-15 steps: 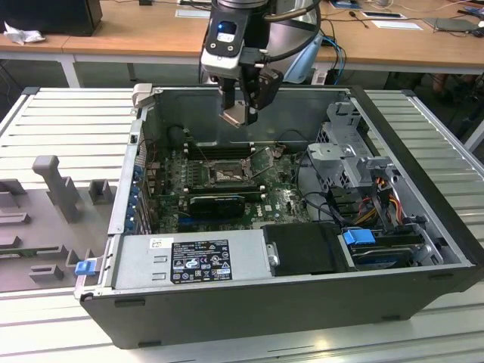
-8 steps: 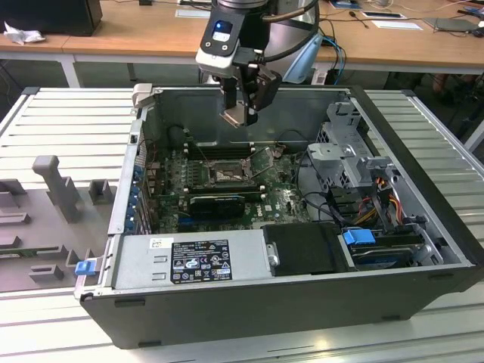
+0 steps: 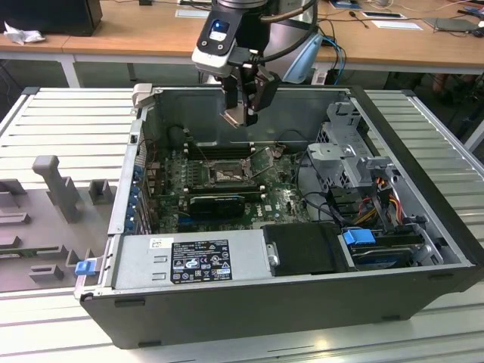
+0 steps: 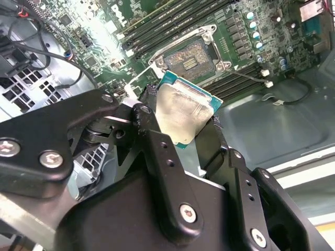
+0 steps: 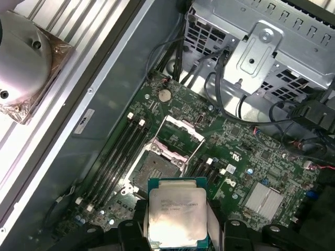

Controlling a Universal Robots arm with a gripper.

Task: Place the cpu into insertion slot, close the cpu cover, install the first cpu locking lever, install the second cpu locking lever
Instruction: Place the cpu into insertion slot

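At the exterior view's left, a grey moulded fixture (image 3: 49, 178) rests on the ribbed metal tabletop (image 3: 68, 113). Beside it lies the open black computer case (image 3: 249, 318).

Above the case's middle hangs the single black gripper (image 3: 240, 113). It is clenched on the one cpu (image 3: 234, 117), a small flat square chip with a pale silver face. In both wrist views its fingers (image 4: 149, 117) press two opposite edges of the chip (image 4: 183, 112), whose face looks tilted rather than level with the board.

The one insertion slot (image 3: 227, 172), a square socket with a dark centre on the green board, lies at about 6 o'clock from the gripper in the exterior view, well apart and lower down. Being square, the chip has no long axis, so what counts is squaring its edges to the socket (image 5: 148, 168).

The one cpu cover (image 5: 184, 128), a thin silver frame, stands swung open beside the socket, leaving it bare.

At the exterior view's right sits a silver drive cage (image 3: 344, 151).
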